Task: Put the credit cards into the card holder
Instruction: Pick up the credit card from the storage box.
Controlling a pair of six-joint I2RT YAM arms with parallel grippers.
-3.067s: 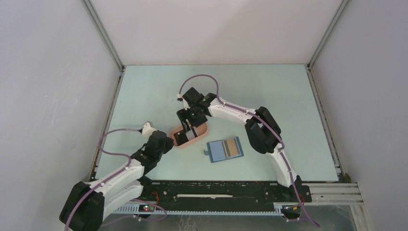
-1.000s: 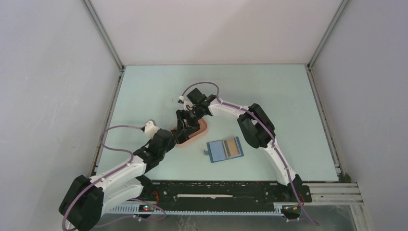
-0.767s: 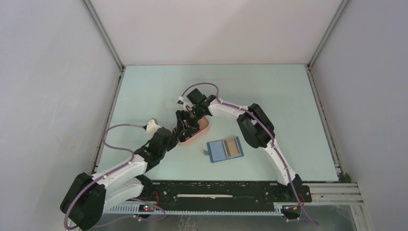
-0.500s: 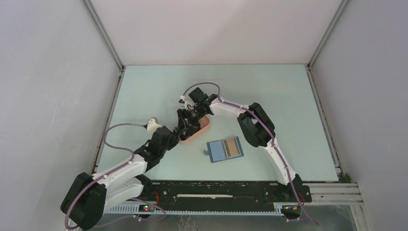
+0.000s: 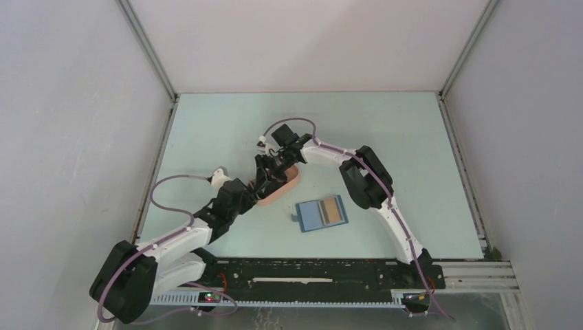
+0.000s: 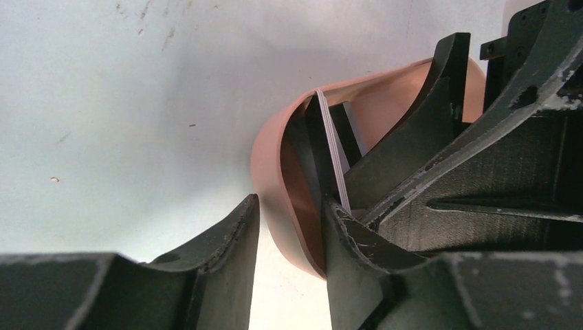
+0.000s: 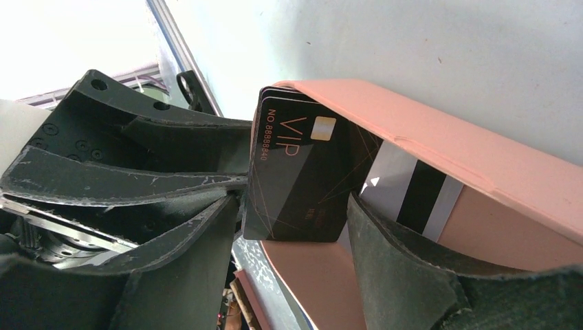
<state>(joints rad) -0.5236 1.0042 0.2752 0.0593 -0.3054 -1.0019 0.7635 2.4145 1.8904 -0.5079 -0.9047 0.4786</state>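
Observation:
The blue card holder lies open on the table with a tan-orange card in its right pocket. A stack of black credit cards stands on edge inside the pink tray, and a white card with a black stripe leans behind it. My right gripper reaches into the tray, its fingertips against the two side edges of the black cards. My left gripper straddles the tray's near wall, one finger inside and one outside with a gap. In the top view both grippers meet at the tray.
The tray sits just left of and behind the card holder, tipped against the grippers. A metal frame edges the table on the left, right and back. The arms' base rail runs along the near edge.
My left gripper has opened off the tray's wall. The tray and my left gripper have shifted a little toward the back right. The card holder has not moved.

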